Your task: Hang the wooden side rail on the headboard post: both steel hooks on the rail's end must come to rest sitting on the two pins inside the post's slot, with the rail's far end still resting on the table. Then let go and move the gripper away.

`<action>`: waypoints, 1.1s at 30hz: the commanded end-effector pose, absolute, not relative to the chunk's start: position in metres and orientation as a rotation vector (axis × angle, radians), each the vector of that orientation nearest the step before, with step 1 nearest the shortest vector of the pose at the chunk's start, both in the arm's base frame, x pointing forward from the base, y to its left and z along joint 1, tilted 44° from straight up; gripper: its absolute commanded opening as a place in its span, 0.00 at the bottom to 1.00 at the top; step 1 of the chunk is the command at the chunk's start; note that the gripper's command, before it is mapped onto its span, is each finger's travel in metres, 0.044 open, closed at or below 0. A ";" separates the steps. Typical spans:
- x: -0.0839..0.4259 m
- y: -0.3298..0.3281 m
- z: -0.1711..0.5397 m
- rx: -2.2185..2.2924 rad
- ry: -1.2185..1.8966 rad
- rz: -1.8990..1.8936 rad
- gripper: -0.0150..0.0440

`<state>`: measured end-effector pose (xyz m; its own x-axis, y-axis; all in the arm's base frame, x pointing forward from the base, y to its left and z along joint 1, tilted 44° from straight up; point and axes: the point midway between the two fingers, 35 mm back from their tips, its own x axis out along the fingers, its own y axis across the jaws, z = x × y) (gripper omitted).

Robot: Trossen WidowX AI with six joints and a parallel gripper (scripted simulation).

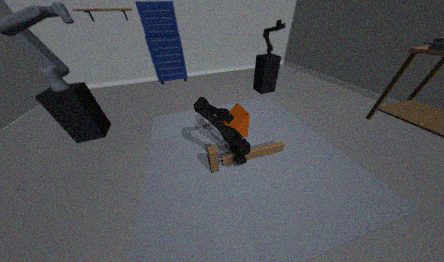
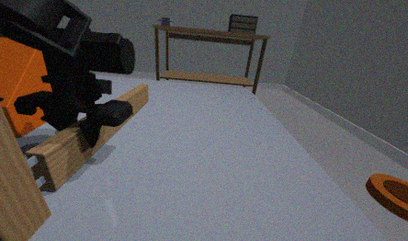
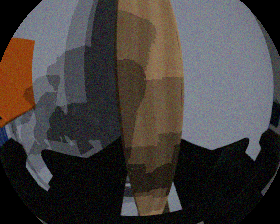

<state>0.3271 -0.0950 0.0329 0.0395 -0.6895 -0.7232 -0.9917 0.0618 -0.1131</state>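
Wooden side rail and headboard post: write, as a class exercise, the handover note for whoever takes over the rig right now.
Hand: shut on the side rail, near its hook end.
Side rail: hook end facing the headboard post, with a gap showing between them.
Orange block: beside the rail, not part of the job.
Done: rail gripped and roughly lined up.
Left: seat both hooks on the pins, far end on the table, then release and withdraw.
Pins: cannot be made out; check before letting go.
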 end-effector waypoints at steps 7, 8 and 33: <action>0.332 -0.090 0.040 -1.697 1.688 0.594 0.25; 0.332 -0.090 0.040 -1.697 1.688 0.594 0.25; 0.331 -0.087 0.043 -1.697 1.688 0.594 0.25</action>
